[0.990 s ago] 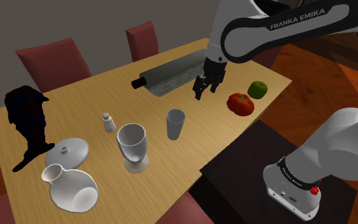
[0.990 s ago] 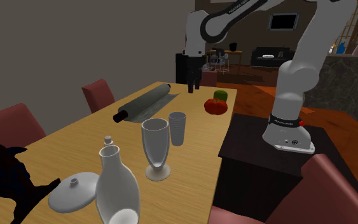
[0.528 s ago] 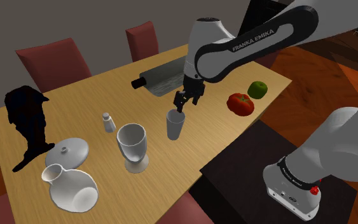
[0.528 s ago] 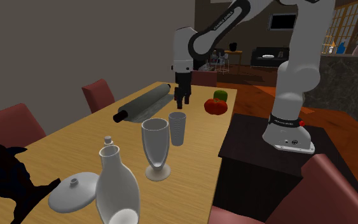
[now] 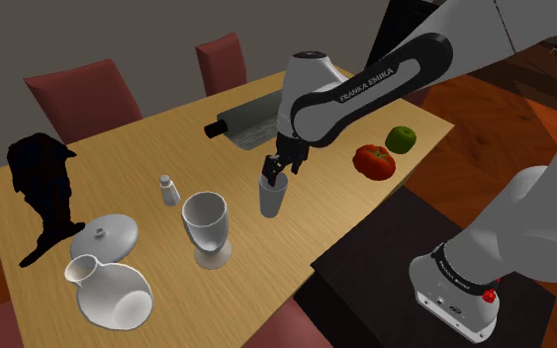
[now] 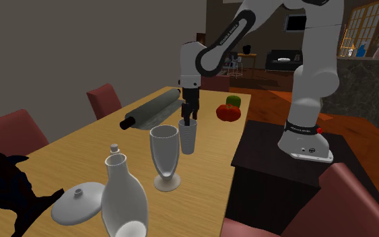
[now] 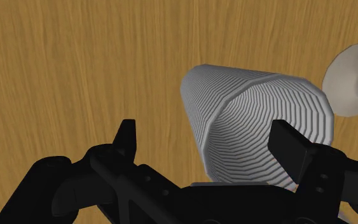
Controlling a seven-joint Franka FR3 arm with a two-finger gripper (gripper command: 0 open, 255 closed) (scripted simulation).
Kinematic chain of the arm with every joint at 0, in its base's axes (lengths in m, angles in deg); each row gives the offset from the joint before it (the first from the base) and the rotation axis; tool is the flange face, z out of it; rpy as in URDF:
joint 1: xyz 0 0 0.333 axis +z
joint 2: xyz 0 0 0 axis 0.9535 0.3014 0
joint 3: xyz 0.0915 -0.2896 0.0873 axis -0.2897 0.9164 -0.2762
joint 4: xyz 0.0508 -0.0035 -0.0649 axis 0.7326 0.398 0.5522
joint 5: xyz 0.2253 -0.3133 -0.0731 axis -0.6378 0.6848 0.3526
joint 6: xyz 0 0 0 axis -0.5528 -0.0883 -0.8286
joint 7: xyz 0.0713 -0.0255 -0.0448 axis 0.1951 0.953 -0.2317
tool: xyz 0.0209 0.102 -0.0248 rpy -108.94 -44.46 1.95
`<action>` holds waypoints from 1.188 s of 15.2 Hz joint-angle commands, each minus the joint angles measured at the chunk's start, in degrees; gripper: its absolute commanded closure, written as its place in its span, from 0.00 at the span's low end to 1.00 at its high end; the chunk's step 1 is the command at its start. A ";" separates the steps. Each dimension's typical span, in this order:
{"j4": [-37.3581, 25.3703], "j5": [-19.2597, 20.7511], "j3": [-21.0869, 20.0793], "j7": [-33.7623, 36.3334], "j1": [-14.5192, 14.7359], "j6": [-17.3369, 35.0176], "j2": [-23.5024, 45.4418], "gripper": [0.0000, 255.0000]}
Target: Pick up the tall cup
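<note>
Here, the all-black two-finger gripper hung unclenched, fingers apart, just above the tall grey ribbed cup, which stood upright on the wooden table at the shoulder view's right of a pale stemmed goblet, probably to straddle its rim.

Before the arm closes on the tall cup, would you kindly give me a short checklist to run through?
1. The gripper is open: ok, its fingers stand apart.
2. The tall cup is upright on the table: ok.
3. The tall cup is centred between the fingers: not ok, it sits toward one finger.
4. The goblet is clear of the gripper: ok, it stands apart.
5. The fingertips are below the rim: cannot tell.
</note>
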 commanded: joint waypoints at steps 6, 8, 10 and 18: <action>0.64 -0.04 -0.04 -0.06 0.07 1.45 0.79 1.00; 0.64 -0.04 -0.05 -0.05 0.07 1.45 0.79 1.00; 0.64 -0.03 -0.05 -0.05 0.08 1.46 0.80 1.00; -0.50 -0.19 0.00 0.13 -0.09 -3.19 -2.73 1.00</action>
